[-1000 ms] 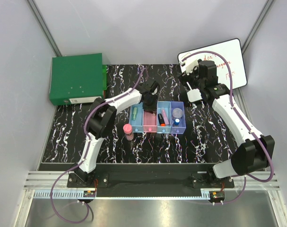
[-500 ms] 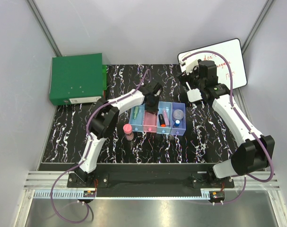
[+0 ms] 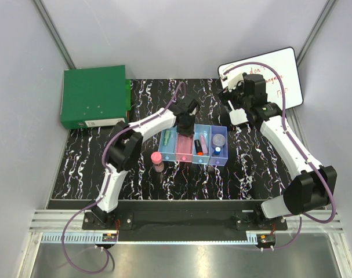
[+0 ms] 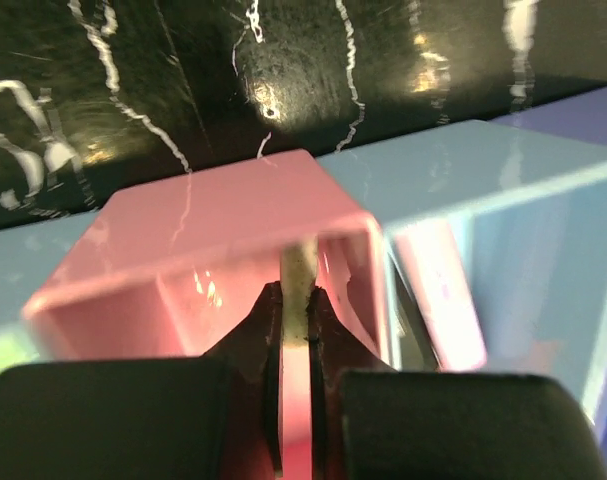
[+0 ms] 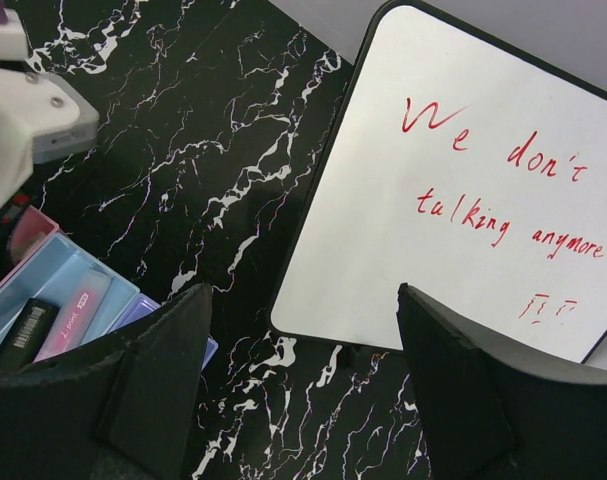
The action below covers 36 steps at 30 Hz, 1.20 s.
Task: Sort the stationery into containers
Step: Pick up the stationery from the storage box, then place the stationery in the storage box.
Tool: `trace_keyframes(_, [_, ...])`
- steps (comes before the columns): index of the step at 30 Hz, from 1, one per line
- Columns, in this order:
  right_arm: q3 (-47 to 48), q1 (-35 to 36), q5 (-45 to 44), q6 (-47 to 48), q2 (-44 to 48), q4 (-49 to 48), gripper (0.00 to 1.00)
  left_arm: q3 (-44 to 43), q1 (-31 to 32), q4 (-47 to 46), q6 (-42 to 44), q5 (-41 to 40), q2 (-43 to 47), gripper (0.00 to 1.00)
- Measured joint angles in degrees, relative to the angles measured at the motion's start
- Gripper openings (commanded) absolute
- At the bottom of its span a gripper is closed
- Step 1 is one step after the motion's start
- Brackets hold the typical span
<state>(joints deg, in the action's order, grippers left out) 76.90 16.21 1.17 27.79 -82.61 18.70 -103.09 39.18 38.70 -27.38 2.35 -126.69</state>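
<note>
Top view — left pincer [image 3: 186,120] above the bins [image 3: 181,160]; pink-capped tube [image 3: 157,160] on the worktop [image 3: 94,156] just beside them.
Left wrist — pincer clamped on a pale stick [image 4: 296,268] over the pink bin [image 4: 183,232].
Right wrist — right pincer [image 5: 301,300] apart, holding nothing, near the board [image 5: 453,200].

A black surface [image 3: 141,174] veined with white marbling filled the middle of the enclosure. Plain pale grey walls [image 3: 181,35] rose behind it and on both sides, with slanting metal struts [image 3: 53,35] at its far corners. A flat green box [image 3: 94,95] sat at its far left corner, and a white board [image 3: 280,72] with red handwriting at its far right. A silver rail [image 3: 54,223] ran along its near edge. Light glinted on its gloss.
</note>
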Motion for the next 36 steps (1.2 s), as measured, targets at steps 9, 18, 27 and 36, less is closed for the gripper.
trace_keyframes(9, [0.00,-0.02,0.48,0.04,0.15,0.02,0.82,0.50,0.13,0.52,2.69,-2.43,10.71,0.00])
trace_keyframes(18, [0.00,-0.02,1.44,1.55,2.12,0.96,0.82,5.84,-1.68,3.15,9.09,-5.25,20.13,0.00])
trace_keyframes(27, [0.00,-0.02,1.42,1.90,4.44,1.09,0.82,15.10,-5.81,6.34,11.34,-6.12,22.27,0.00])
trace_keyframes(36, [0.00,-0.02,1.40,1.90,4.44,2.10,0.82,15.56,-5.14,4.44,12.09,-4.63,20.26,0.26])
